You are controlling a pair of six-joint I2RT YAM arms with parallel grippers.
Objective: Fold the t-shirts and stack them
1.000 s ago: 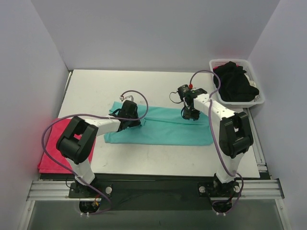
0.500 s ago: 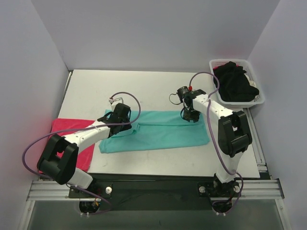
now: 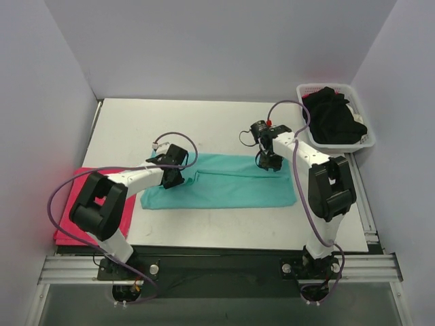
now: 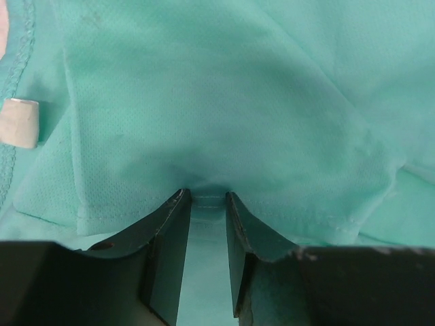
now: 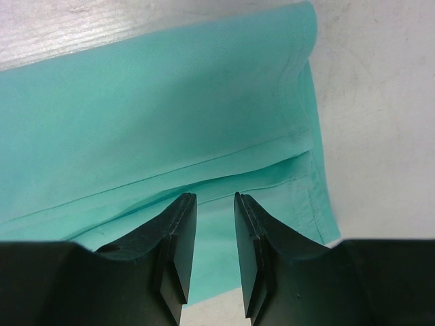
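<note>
A teal-green t-shirt (image 3: 231, 183) lies folded into a long flat band across the middle of the table. My left gripper (image 3: 172, 174) rests on its left part. Its jaws stand a narrow gap apart, with the hem of the top layer (image 4: 204, 198) at their tips and the cloth dimpled around them. My right gripper (image 3: 268, 161) sits at the shirt's far edge, right of centre. Its jaws are slightly apart and empty over the flat cloth (image 5: 170, 109). A pinkish-red t-shirt (image 3: 71, 214) lies at the table's left edge. Black t-shirts (image 3: 334, 119) fill the basket.
The white slotted basket (image 3: 369, 143) stands at the back right corner. Grey walls close in the left, back and right sides. A white label (image 4: 19, 122) shows at the teal shirt's neckline in the left wrist view. Bare table shows beyond the shirt's corner (image 5: 380, 102).
The left arm swung out to the left and came back a little. The teal shirt's raised upper-left flap now lies flat and its left end reaches further left. The right gripper barely moved.
</note>
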